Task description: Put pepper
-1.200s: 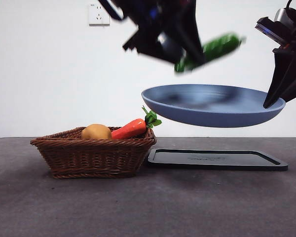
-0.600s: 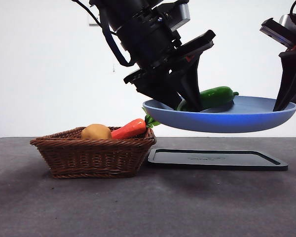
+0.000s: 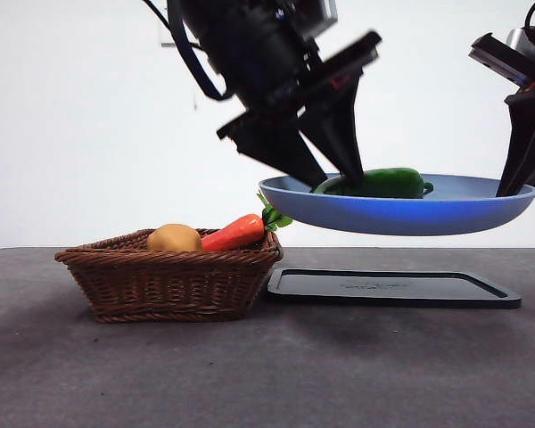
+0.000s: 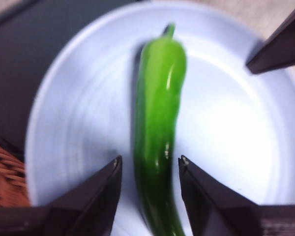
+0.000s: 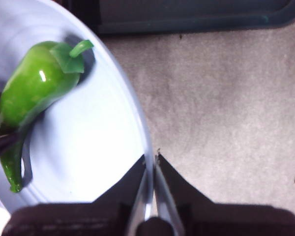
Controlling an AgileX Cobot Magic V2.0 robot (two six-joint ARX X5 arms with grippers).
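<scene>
White wall stands behind a dark grey table (image 3: 267, 374), with a socket high on it, half hidden by an arm. On the table stand a wicker basket (image 3: 169, 283) with a carrot (image 3: 236, 233) and a potato (image 3: 174, 238) inside, and next to it a flat black tray (image 3: 392, 288).

A blue plate (image 3: 410, 214) is held in the air above the tray. The right gripper (image 5: 151, 160) holds it: its jaws are closed narrow on the plate rim, one jaw above and one below the edge. The pepper (image 4: 160, 123) lies on the plate, its stem pointing away from the left gripper (image 4: 150, 167). This gripper is just above the pepper with its jaws partly open, one on each side of the thin end. In the left wrist view there is a gap between each jaw and the pepper, so it seems the pepper is released and rests on the plate alone.

As I judge, the main part of the task is done: the pepper is in the plate. What is left is for the left gripper to rise away without touching the pepper, and perhaps for the right one to lower the plate to the tray. The plate must stay level, because the glossy pepper could roll.
</scene>
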